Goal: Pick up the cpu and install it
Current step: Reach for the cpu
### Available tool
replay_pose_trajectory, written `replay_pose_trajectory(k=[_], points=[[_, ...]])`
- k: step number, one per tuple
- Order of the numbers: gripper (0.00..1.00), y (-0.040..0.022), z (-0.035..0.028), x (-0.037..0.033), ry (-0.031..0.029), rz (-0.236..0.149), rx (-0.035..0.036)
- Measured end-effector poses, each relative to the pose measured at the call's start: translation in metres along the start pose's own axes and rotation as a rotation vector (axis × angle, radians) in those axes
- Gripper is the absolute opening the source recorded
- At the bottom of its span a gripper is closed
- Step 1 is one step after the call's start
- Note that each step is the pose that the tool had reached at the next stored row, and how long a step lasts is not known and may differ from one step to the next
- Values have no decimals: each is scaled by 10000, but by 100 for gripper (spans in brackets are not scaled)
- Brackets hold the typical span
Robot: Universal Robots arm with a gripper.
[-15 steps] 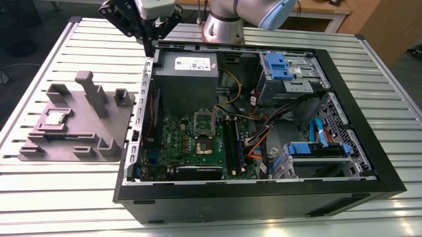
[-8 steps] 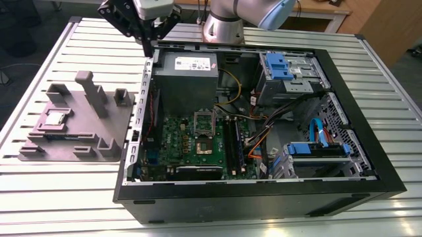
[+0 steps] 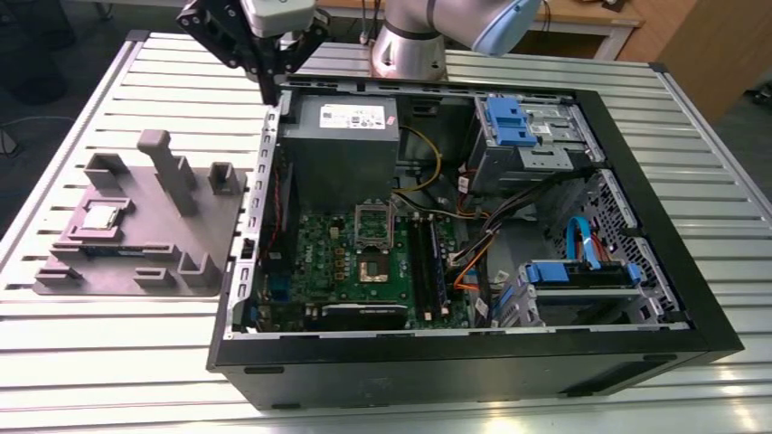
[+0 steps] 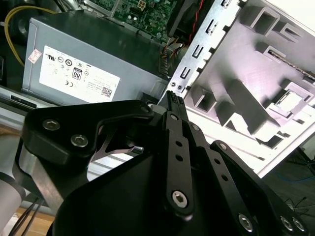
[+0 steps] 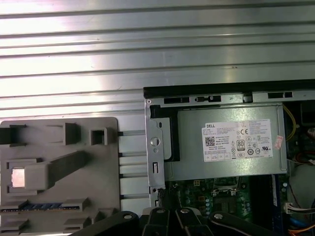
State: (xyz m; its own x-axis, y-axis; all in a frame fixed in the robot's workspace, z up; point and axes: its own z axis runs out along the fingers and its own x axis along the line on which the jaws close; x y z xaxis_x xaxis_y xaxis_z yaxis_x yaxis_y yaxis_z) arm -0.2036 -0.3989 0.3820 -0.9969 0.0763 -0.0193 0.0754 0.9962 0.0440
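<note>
Pick-up seems not yet begun: the gripper (image 3: 268, 86), pinched shut on nothing, hangs over the case's (image 3: 458, 371) far corner, while the cpu (image 3: 100, 215) lies in the tray (image 3: 217, 226) at the exterior view's left, so a grasp would need it spread.

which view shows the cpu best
The exterior view: the cpu lies whole and unobstructed in the grey tray. The first wrist view has the cpu beside a tray block; the second wrist view has it slanted, under glare.
</note>
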Motion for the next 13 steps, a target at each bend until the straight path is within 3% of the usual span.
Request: replay_pose_trajectory(k=[13], points=[[10,-3,10,31,12,0,1]])
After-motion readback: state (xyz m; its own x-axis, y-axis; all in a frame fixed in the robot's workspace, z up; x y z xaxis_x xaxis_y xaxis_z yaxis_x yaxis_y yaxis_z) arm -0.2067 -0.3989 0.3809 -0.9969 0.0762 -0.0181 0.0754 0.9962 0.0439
